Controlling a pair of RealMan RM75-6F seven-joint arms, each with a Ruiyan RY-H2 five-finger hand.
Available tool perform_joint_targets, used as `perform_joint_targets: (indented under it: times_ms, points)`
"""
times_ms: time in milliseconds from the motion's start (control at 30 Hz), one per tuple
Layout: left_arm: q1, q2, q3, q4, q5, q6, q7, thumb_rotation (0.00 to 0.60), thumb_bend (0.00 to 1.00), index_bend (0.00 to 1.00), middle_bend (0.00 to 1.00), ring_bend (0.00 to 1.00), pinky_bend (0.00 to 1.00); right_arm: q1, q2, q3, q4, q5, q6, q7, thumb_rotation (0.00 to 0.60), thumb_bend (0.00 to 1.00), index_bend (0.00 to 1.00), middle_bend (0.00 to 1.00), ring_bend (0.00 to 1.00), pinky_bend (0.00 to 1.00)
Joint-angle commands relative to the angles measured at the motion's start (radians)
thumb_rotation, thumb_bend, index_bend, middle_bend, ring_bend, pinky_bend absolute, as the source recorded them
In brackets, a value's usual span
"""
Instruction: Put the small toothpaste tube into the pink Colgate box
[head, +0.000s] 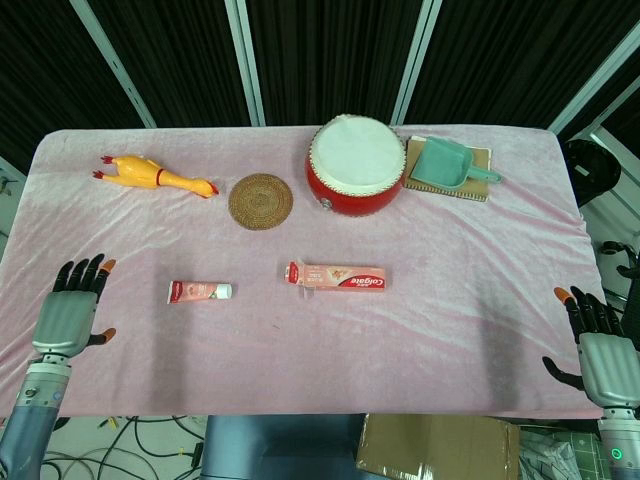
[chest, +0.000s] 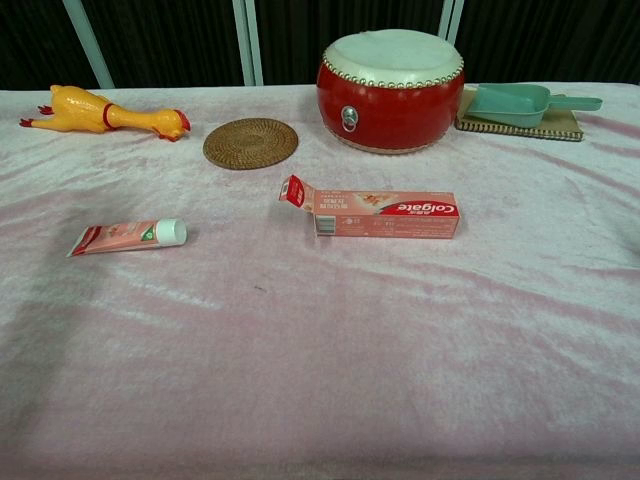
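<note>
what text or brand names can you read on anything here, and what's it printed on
"Colgate": white letters on the red end of the pink Colgate box, lying flat with its left flap open.
Other print on the box: too small to read.
Small toothpaste tube: printing blurred, unreadable.
Nothing else shows any text.

Left hand (head: 70, 315), right hand (head: 600, 350): silver palms, black fingers (head: 80, 272), orange tips.

A table covered by a pink velvety cloth (head: 430, 300) carries everything. Along the far side lie a yellow rubber chicken (head: 155, 176), a round woven coaster (head: 261, 200), a red drum (head: 355, 165) with a white skin, and a teal scoop (head: 448, 163) resting on a spiral-bound notebook (head: 482, 190). Nearer the front, the small toothpaste tube (head: 199, 291) lies flat, well left of the pink Colgate box (head: 338, 276), whose left end flap stands open
</note>
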Motion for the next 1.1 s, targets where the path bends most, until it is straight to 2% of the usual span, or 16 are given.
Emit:
perform_joint_targets:
  times_ms: [33, 933, 1100]
  points:
    - [-0.017, -0.017, -0.002, -0.001, -0.010, -0.010, 0.018, 0.600, 0.00, 0.00, 0.00, 0.00, 0.00, 0.002, -0.001, 0.000, 0.000, 0.000, -0.003, 0.001, 0.600, 0.16, 0.00, 0.00, 0.00, 0.08]
    - [-0.120, -0.129, -0.008, 0.005, -0.115, -0.037, 0.133, 0.600, 0.00, 0.00, 0.00, 0.00, 0.00, 0.001, 0.002, -0.002, -0.012, 0.001, -0.007, 0.020, 0.600, 0.16, 0.00, 0.00, 0.00, 0.08]
    - [-0.142, -0.154, -0.009, 0.029, -0.134, -0.041, 0.161, 0.600, 0.00, 0.01, 0.00, 0.00, 0.08, 0.003, 0.000, -0.006, -0.016, -0.003, -0.012, 0.016, 0.600, 0.16, 0.00, 0.00, 0.00, 0.08]
